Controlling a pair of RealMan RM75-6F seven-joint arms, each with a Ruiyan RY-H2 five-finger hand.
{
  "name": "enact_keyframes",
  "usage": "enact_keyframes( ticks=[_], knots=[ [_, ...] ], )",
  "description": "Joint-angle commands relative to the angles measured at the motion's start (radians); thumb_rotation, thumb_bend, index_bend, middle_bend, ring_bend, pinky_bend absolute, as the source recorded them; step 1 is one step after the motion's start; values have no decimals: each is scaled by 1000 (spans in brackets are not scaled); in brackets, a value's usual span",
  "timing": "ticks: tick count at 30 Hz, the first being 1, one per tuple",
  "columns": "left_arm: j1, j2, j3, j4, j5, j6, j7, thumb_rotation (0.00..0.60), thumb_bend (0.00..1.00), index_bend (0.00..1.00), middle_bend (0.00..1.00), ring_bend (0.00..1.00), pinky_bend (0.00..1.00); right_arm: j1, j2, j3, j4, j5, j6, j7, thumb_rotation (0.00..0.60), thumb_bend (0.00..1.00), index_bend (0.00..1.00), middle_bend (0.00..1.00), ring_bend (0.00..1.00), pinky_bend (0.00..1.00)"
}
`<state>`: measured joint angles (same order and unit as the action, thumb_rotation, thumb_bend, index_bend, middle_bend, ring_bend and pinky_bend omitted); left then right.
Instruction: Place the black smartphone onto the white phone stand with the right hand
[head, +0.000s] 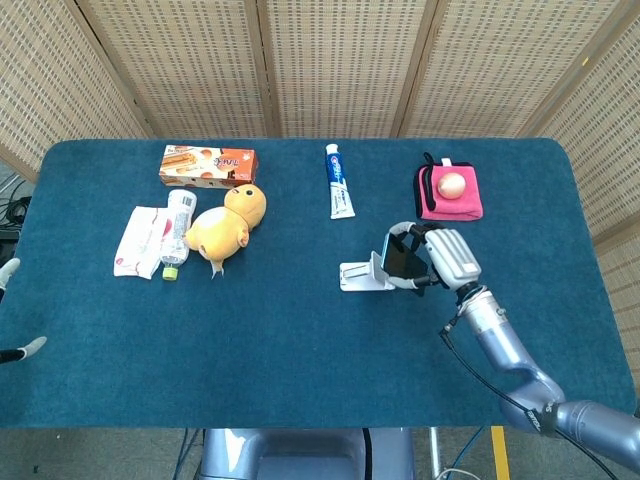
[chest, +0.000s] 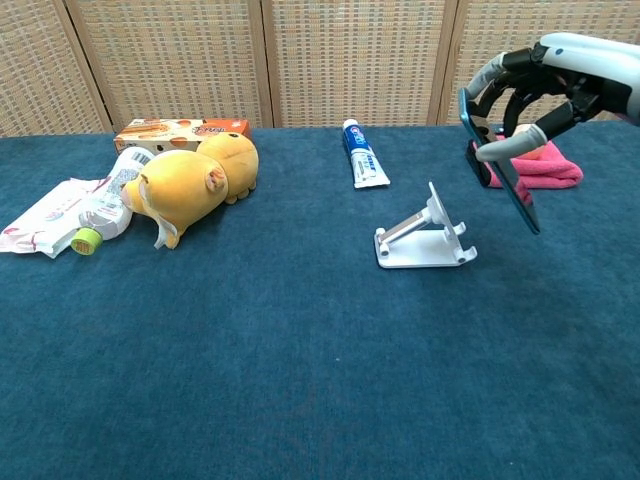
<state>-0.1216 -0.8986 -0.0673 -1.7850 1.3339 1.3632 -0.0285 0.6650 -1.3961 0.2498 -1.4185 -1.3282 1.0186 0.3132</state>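
My right hand (head: 443, 258) (chest: 560, 80) holds the black smartphone (head: 402, 259) (chest: 497, 160) in the air, tilted steeply, with fingers along its edges. The phone hangs just right of and above the white phone stand (head: 366, 273) (chest: 424, 240), which stands bare on the blue table (head: 300, 340); phone and stand are apart. Of the left hand only two white fingertips show at the far left edge in the head view; what it does cannot be told.
Behind the stand lie a toothpaste tube (head: 338, 181) (chest: 365, 154) and a pink pouch (head: 449, 193) (chest: 540, 166) with a round pale object on it. At the left are a yellow plush duck (head: 228, 226) (chest: 190, 184), a snack box (head: 207, 165), a bottle (head: 176, 233) and a packet (head: 138, 241).
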Motion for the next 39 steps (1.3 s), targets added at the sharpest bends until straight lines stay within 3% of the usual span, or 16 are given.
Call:
enact_keyframes(
  ticks=[1,9,22,39],
  knots=[
    [-8,2,-5,2,-13,-14,-2,600,0,0,0,0,0,26,-58,5,84,-12,-23,78,600,362,473,585,506,282],
    [-20,5,-10,1,-31,-41,2,600,0,0,0,0,0,76,-139,4,209,-56,-31,121,600,362,472,583,506,282],
    [-28,7,-13,-1,-44,-55,3,600,0,0,0,0,0,120,-213,-14,310,-120,5,158,600,363,472,581,506,282],
    [-34,8,-15,-5,-54,-66,11,600,0,0,0,0,0,125,-298,-34,450,-125,28,263,600,388,472,578,506,282]
  ],
)
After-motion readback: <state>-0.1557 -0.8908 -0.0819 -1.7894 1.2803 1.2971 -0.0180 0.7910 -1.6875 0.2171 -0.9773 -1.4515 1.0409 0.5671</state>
